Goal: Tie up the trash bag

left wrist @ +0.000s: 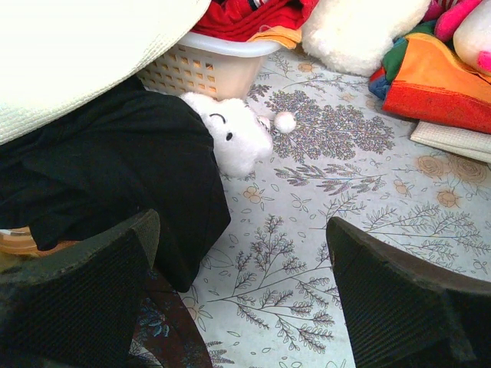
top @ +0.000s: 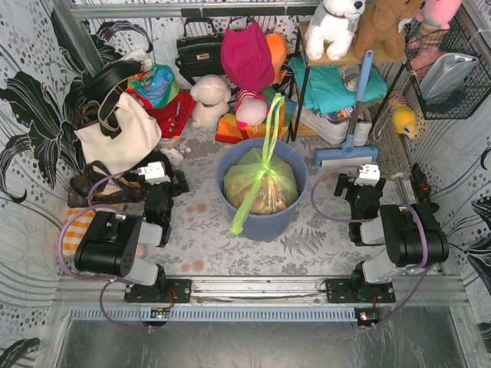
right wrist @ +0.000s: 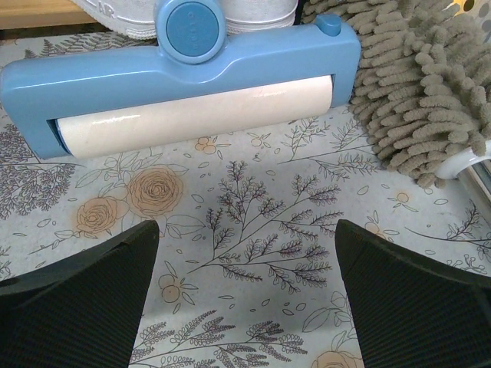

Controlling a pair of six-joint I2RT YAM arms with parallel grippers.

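Two tools sit at mid-height in the overhead frame, one at each side. The left tool (left wrist: 242, 226) is spread wide with nothing between its fingers, over floral worktop (left wrist: 345, 192) beside a black cloth (left wrist: 115, 169) and a small white plush toy (left wrist: 234, 138). The right tool (right wrist: 247, 230) is likewise released and empty, facing a blue roller (right wrist: 184, 100) and a shaggy grey mop head (right wrist: 422, 84).

Level with them, at frame centre, the trash bag (top: 261, 184) sits inside the blue-grey bin (top: 284, 222), between the two tools and well apart from both. Its mouth looks gathered into a neck. One green strip runs up the frame and the other hangs over the near rim.

I judge the film thin, soft and slippery, and the paper fill light, so the bag should lift easily yet tear or slip under a hard pull. The two strips close to the neck look like the best places to grip, not the taut body.
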